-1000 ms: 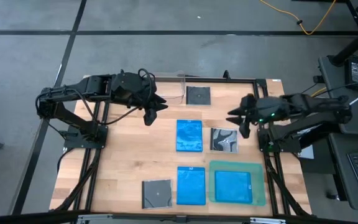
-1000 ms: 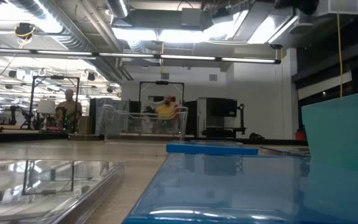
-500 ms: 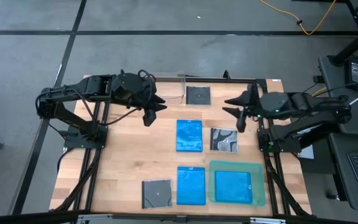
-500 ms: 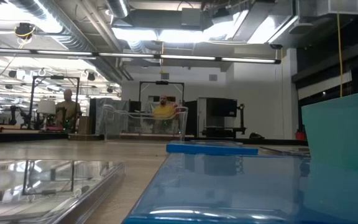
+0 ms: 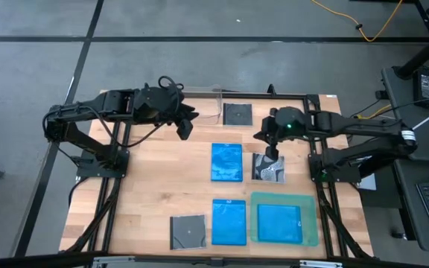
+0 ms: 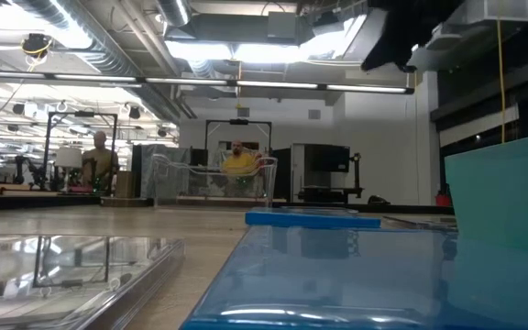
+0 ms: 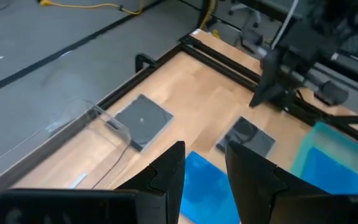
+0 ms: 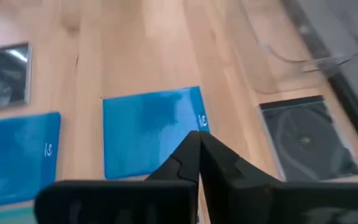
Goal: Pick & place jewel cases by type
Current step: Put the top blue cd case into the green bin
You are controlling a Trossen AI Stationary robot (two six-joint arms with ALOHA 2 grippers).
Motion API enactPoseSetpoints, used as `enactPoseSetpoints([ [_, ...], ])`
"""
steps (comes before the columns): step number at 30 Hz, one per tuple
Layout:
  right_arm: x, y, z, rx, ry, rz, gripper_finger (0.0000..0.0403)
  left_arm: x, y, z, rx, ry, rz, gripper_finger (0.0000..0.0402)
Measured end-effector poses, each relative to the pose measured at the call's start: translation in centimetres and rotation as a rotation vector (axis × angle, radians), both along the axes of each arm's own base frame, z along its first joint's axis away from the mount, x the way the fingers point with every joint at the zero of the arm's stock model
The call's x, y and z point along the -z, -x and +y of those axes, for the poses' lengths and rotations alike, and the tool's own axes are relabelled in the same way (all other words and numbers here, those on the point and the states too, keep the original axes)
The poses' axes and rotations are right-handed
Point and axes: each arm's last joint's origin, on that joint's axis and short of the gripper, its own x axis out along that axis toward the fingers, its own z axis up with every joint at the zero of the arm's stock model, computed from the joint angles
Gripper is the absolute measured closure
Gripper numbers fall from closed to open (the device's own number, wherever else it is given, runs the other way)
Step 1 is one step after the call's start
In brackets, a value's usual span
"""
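Right pincer above the patterned case

High view: right pincer (image 5: 269, 146) hovers over the patterned case (image 5: 269, 167) mid-tabletop (image 5: 155, 186), beside a blue case (image 5: 227, 161); left pincer (image 5: 185, 123) waits near the clear tub (image 5: 207, 104).
Right wrist view: its fingers (image 8: 194, 158) are pressed together.
Left wrist view: its fingers (image 7: 169, 171) are slightly spread.

free: bare wood left of blue case (image 5: 226, 161) | blocked: clear tub (image 5: 202, 106) at far edge

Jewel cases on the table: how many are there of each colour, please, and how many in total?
Blue cases: 3
Dark grey or black cases: 2
Black-and-white patterned case: 1
Total: 6
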Motion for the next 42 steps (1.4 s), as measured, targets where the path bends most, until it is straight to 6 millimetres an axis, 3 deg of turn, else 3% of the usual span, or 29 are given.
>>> enactPoseSetpoints([
  [9, 4.6, -1.7, -1.9, -0.035, -0.053, 0.116, 0.0398, 1.2, -1.4, 0.1, -0.031, -0.003, 0.056, 0.0293],
  [17, 8.7, -4.1, -2.5, -0.018, -0.093, 0.235, 0.0399, 5.1, -3.2, 1.6, -0.072, 0.071, 0.334, 0.0293],
  [25, 12.0, -5.7, -2.3, -0.01, -0.162, 0.336, 0.0399, 7.3, -4.8, 3.0, -0.079, 0.076, 0.435, 0.0293],
  [36, 15.0, -6.8, -0.5, -0.058, -0.184, 0.446, 0.0399, 16.0, -5.2, 3.5, -0.011, 0.324, 0.4, 0.0293],
  [42, 16.4, -7.2, -0.4, -0.102, -0.218, 0.486, 0.0399, 19.2, -5.7, 3.2, 0.031, 0.452, 0.28, 0.0293],
])
